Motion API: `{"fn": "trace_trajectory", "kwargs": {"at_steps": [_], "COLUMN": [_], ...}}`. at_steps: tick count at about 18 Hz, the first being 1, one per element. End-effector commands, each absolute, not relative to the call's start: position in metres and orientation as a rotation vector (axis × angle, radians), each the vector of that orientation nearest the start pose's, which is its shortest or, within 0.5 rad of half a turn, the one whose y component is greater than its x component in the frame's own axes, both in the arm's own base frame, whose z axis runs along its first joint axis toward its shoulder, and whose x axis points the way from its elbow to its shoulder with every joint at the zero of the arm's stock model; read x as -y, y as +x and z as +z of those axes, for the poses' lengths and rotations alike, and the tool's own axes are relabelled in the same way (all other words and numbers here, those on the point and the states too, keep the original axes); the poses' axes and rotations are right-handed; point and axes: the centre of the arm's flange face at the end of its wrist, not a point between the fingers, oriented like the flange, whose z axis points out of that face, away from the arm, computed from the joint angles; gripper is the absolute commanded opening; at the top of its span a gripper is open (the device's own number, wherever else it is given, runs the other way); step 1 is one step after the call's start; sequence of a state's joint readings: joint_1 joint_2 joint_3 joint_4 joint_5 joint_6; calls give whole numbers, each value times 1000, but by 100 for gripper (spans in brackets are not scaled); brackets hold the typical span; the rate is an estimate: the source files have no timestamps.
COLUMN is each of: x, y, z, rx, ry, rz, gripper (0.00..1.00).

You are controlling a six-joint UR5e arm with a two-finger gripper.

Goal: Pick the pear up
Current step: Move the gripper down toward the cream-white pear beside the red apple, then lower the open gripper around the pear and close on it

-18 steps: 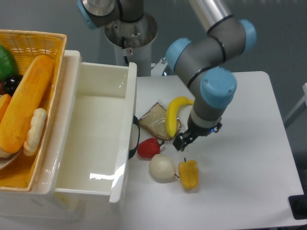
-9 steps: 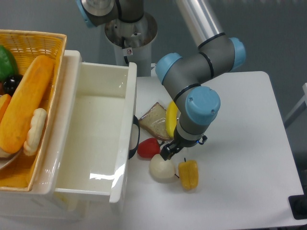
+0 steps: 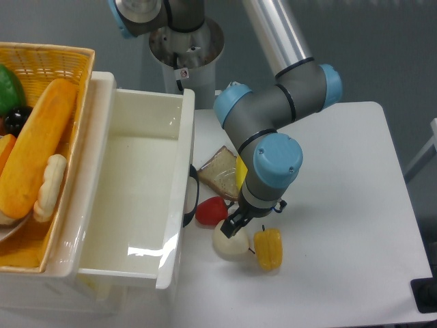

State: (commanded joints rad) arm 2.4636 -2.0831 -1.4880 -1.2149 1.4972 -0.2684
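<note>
Since the earlier frames the arm has swung leftward and down across the surface (image 3: 341, 178), carrying the gripper (image 3: 233, 227) from a position near the banana (image 3: 241, 174) to one directly over the pear (image 3: 229, 242); the toy items themselves appear unmoved. Largest items first: the white bin (image 3: 136, 198) occupies the left half of the view with a wicker basket (image 3: 65, 58) of toy foods beside it, and neither bears on the grasp. Right of the bin, the pear rests on the surface near its front edge, with the red pepper (image 3: 212, 210) just beside it at upper left and the yellow bell pepper (image 3: 268, 249) just beside it at right; a bread slice (image 3: 218, 171) and the banana lie behind, partly covered by the wrist. The gripper's dark fingers sit at the pear's upper side, apparently touching or just above it; the jaws look narrowly parted, but whether they have closed on the fruit cannot be told from this view. Assessment of the pear: cream-white, smooth, rounded, probably hollow plastic, hence light and stiff but slippery, liable to squirt out or roll if pinched off-centre. Recommended hold is across the widest part of the body, fingers descending into the gaps on either side, clear of both peppers and of the small dark stem (image 3: 250, 251).
</note>
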Motion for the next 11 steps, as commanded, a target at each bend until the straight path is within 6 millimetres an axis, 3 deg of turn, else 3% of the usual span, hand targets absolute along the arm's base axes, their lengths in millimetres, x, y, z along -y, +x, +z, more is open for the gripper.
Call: {"fn": "trace_trajectory", "kwargs": {"at_steps": [11], "x": [-533], "y": [-415], "z": [250], "rx": [1733], "ry": [-2682], "rz": [-148], "gripper": [100]}}
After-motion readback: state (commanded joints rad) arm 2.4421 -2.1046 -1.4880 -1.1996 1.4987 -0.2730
